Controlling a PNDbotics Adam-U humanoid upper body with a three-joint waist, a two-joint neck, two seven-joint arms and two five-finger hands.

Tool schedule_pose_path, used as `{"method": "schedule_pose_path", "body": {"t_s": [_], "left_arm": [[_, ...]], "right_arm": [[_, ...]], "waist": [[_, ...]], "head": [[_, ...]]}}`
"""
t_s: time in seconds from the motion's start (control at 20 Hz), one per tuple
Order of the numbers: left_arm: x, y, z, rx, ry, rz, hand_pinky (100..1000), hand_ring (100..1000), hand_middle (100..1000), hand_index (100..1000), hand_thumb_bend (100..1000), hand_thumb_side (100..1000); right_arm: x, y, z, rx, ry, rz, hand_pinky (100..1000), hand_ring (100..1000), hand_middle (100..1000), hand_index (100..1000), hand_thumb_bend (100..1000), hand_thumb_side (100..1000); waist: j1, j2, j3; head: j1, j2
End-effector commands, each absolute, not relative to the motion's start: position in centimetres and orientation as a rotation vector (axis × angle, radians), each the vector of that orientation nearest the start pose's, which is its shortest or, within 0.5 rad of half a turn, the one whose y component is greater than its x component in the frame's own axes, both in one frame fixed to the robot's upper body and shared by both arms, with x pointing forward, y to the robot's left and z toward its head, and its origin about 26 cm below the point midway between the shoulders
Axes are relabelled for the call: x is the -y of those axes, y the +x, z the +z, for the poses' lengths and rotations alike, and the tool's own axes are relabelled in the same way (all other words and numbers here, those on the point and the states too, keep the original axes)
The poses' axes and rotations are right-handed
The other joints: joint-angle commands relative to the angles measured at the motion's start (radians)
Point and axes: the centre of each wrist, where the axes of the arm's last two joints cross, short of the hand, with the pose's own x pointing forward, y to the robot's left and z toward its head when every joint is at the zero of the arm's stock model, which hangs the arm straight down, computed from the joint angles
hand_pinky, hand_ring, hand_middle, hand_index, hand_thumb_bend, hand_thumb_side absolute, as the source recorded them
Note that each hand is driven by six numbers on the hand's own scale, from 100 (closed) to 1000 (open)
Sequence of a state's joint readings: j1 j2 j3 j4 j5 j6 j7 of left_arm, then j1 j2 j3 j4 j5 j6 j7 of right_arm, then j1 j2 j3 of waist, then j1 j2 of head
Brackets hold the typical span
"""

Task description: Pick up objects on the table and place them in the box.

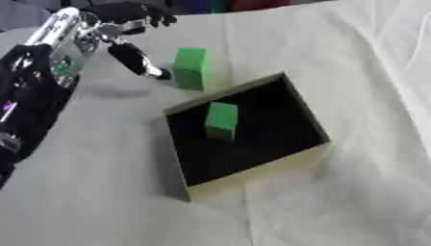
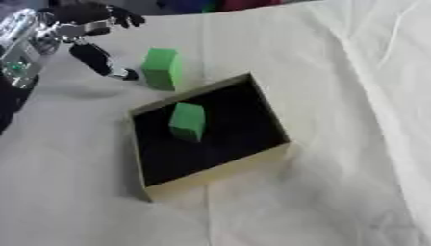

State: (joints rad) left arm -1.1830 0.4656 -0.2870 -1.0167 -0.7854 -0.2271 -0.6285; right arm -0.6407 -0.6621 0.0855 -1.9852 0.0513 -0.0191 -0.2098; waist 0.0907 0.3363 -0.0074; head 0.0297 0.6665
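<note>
Green was the block (image 1: 221,121) that already stood inside the black-lined box (image 1: 252,178). A second green block (image 1: 190,68) waited on the white-covered worktop (image 1: 353,72), just beside the box's far rim. Left hand (image 1: 126,21) hovered near it, fingers spread, holding nothing.

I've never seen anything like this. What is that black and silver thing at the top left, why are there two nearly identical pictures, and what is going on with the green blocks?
That is the robot's left arm and left hand. Both pictures come from the two eyes of a camera in its head, looking down, so they nearly match. On the white cloth sits an open box with a dark inside, and one green block already stands in it. A second green block stands on the cloth just beyond the box. The hand's fingers are spread, one reaching down beside that block. It holds nothing. The right hand is not in view.
</note>
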Motion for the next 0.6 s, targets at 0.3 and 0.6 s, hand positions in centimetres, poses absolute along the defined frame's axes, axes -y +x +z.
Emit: {"method": "schedule_pose_path", "body": {"t_s": [0.3,0.6], "left_arm": [[-20.14,45.46,35.66,1.445,0.75,-1.813,906,866,851,1000,525,406],[-19.9,45.55,35.58,1.398,0.738,-1.818,913,878,859,1000,510,371]], "right_arm": [[25.53,30.21,32.42,-3.394,0.681,-0.708,882,768,637,941,129,857],[25.51,30.22,32.35,-3.404,0.674,-0.693,883,765,632,939,129,857]], "waist": [[0.002,-0.01,-0.014],[0.007,-0.004,-0.023]], "head": [[0.012,-0.017],[0.023,-0.02]]}}
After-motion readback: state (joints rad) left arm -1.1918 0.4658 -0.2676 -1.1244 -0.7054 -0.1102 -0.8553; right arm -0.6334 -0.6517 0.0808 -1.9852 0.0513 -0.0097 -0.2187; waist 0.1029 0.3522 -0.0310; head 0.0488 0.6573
